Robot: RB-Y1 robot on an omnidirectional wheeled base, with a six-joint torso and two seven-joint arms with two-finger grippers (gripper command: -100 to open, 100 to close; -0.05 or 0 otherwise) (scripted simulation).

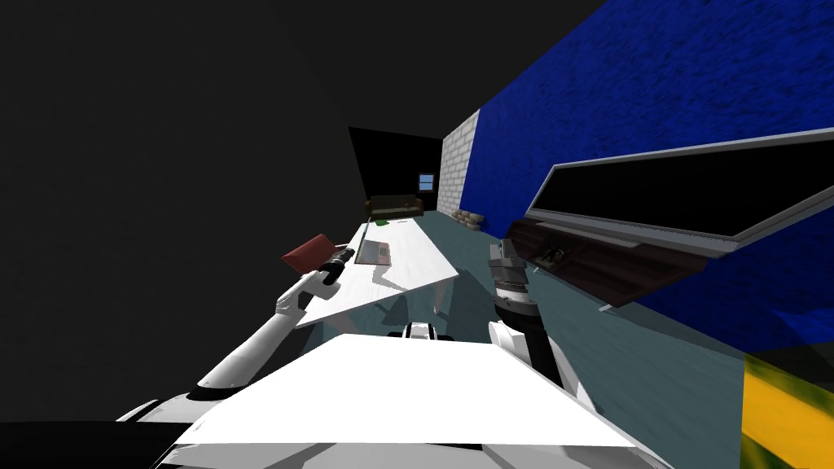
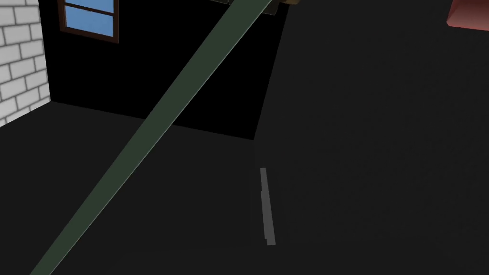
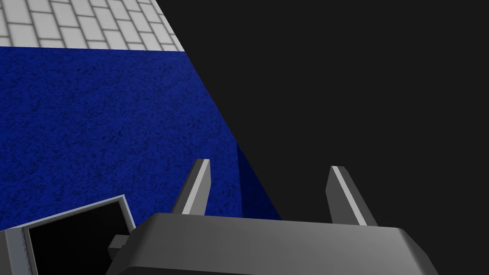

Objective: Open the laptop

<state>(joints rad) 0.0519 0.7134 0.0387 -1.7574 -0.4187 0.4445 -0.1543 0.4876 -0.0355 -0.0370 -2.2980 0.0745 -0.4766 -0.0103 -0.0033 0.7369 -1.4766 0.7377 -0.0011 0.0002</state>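
The laptop sits on a white table (image 1: 415,273) ahead of me. Its flat base (image 1: 374,252) shows a keyboard, and its dark green lid (image 1: 308,252) stands raised at the base's left side. My left gripper (image 1: 340,260) is at the lid's lower edge, next to the base. A strip of the dark green lid (image 2: 470,14) shows in the left wrist view. My right gripper (image 1: 503,248) is held up to the right of the table, away from the laptop. In its wrist view the right gripper (image 3: 270,191) is open and holds nothing.
A large black screen (image 1: 676,187) on a dark low cabinet (image 1: 594,260) lines the blue wall on the right. A small green object (image 1: 380,221) lies at the table's far end. A dark sofa (image 1: 395,205) and a window (image 1: 426,181) are at the back.
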